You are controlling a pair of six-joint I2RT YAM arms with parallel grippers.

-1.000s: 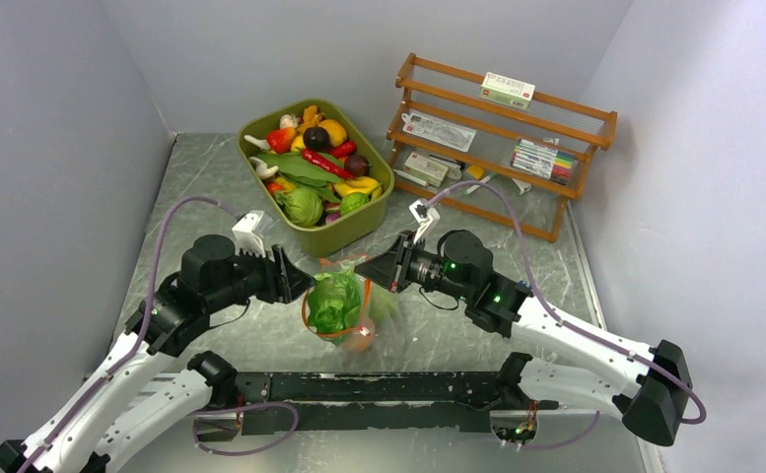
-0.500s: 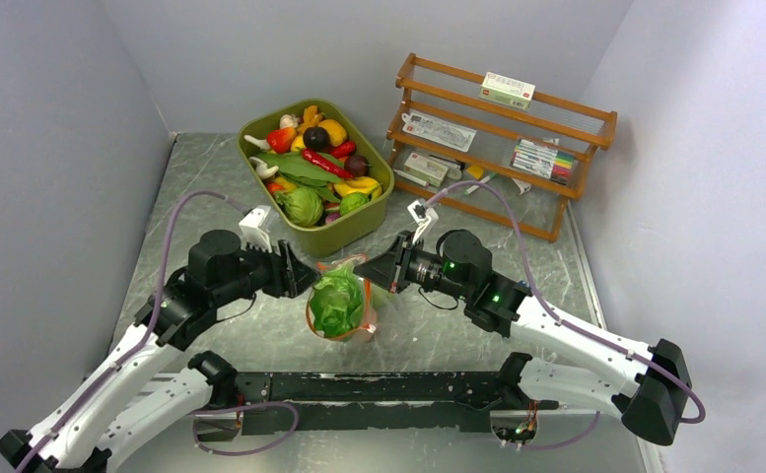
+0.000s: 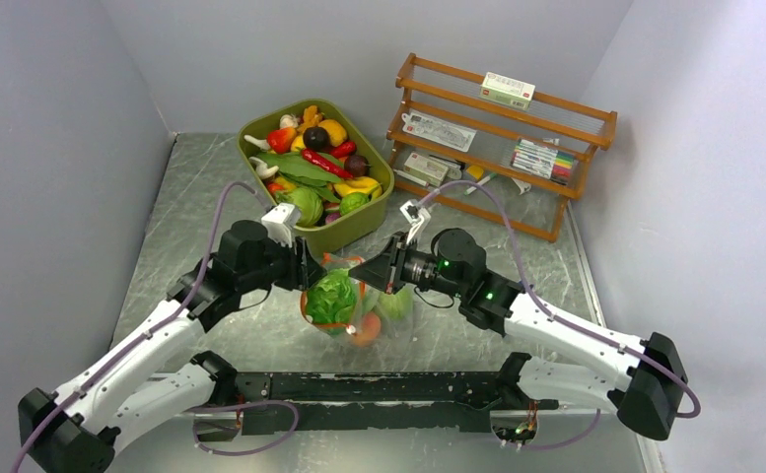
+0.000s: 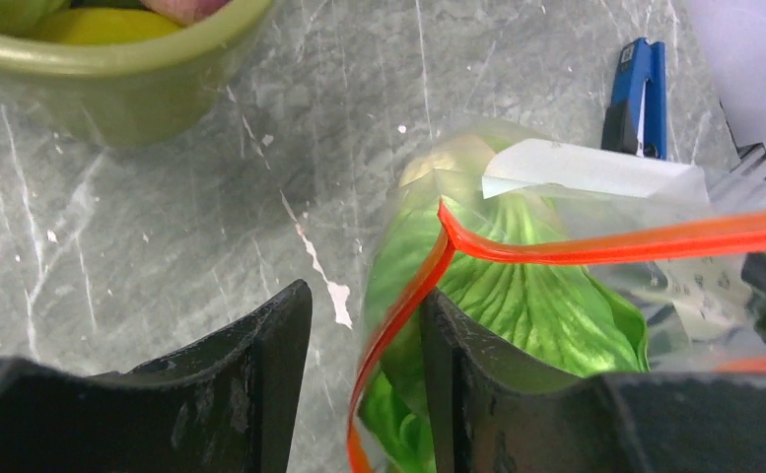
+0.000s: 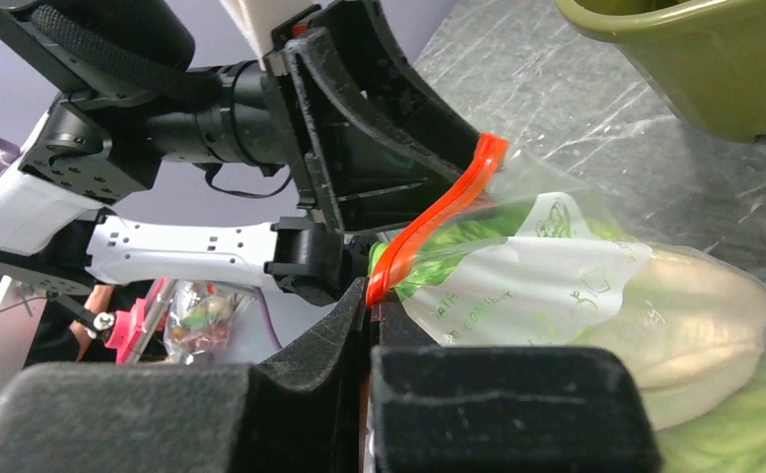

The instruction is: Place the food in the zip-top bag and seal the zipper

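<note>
Between the left tool (image 4: pixel 364 307) and the right tool (image 5: pixel 371 313) hangs the zip-top bag (image 3: pixel 344 307), raised off the bench (image 4: pixel 162 227). Inside it are green leafy food (image 4: pixel 526 305) and a peach-coloured piece (image 3: pixel 364 331). The right tool's jaws are pressed together on the zipper (image 4: pixel 595 246) at its own end of the mouth. The left tool's jaws stand apart astride the strip. One orange-red line runs down through the gap, close to the finger (image 4: pixel 517 414) on the bag's side, and nothing is pinched.

Filling looks done, so sealing seems to be the step in hand. Just ahead of the left tool the strip forks at a corner, one lip running off toward the right tool. A good seal needs both lips gathered between the pads at that corner. The left tool should then close squarely and slide toward the right tool, which anchors the strip taut. Leaf sits just under the strip. Whether any lies between the lips I cannot tell, so it should be pressed down first.
</note>
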